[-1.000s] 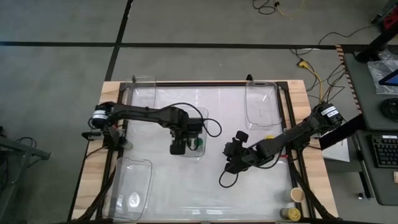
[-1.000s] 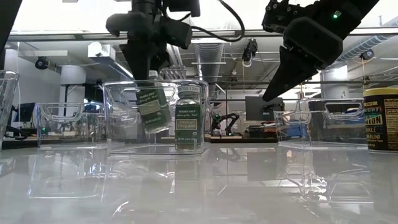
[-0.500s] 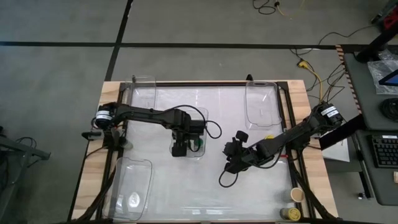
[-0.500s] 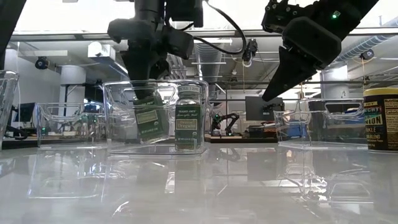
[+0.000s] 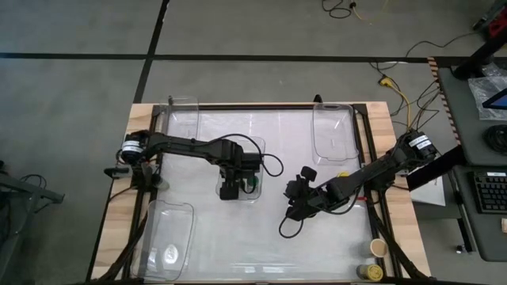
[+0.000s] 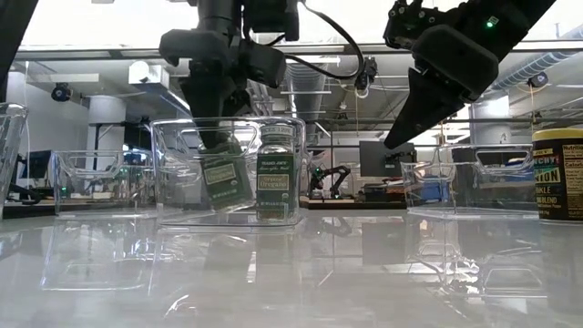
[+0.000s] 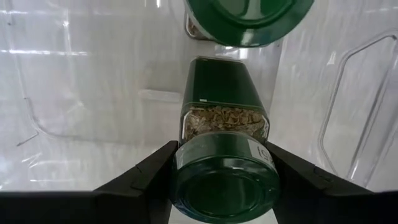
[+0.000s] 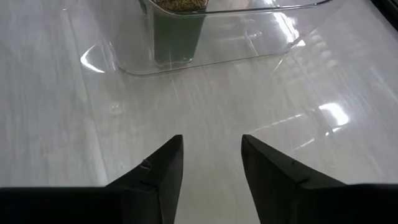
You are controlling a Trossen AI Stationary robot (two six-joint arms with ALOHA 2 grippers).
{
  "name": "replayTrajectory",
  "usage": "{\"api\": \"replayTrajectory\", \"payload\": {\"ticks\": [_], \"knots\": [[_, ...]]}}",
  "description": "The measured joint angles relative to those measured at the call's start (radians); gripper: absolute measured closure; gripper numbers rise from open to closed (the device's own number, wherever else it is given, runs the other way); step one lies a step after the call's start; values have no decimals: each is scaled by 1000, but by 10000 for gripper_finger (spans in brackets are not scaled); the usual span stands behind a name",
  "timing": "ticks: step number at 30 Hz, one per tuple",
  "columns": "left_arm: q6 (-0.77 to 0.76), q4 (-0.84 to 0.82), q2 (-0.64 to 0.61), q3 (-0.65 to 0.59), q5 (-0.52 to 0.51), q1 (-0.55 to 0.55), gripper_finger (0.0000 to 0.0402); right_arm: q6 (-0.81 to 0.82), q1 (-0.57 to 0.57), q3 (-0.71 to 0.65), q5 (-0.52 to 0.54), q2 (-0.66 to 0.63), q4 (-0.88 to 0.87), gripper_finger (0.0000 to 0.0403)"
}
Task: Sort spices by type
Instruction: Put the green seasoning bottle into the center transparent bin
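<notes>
Left end effector (image 6: 219,137) gripping green-lidded jar (image 7: 224,165) by its lid end, jar hanging tilted inside centre bin (image 6: 173,169), just beside second green jar (image 6: 274,178) standing upright there. Right end effector (image 8: 211,165) hovering near bin, fingers part open, holding nothing. Risk: releasing while jar tilting — jar likely toppling, or knocking upright neighbour over. Fingers possibly catching bin wall, dragging bin across surface (image 5: 261,229).

Ahead of the right gripper (image 8: 210,163) fingertips, bare tabletop (image 8: 249,118) lies clear up to the clear bin (image 8: 261,15) wall (a green-lidded jar (image 8: 177,31) stands just behind it).
</notes>
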Motion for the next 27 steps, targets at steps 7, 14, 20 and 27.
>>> {"api": "replayTrajectory", "payload": {"ticks": [7,14,20,27], "knots": [[0,9,0,0,3,0,209,0,0,0,0,0,0,243],[0,8,9,-6,3,0,209,1,0,0,0,0,2,257],[0,19,15,-6,2,1,209,5,0,0,0,0,4,268],[-9,20,15,-6,-13,2,209,5,0,0,0,0,5,273]]}}
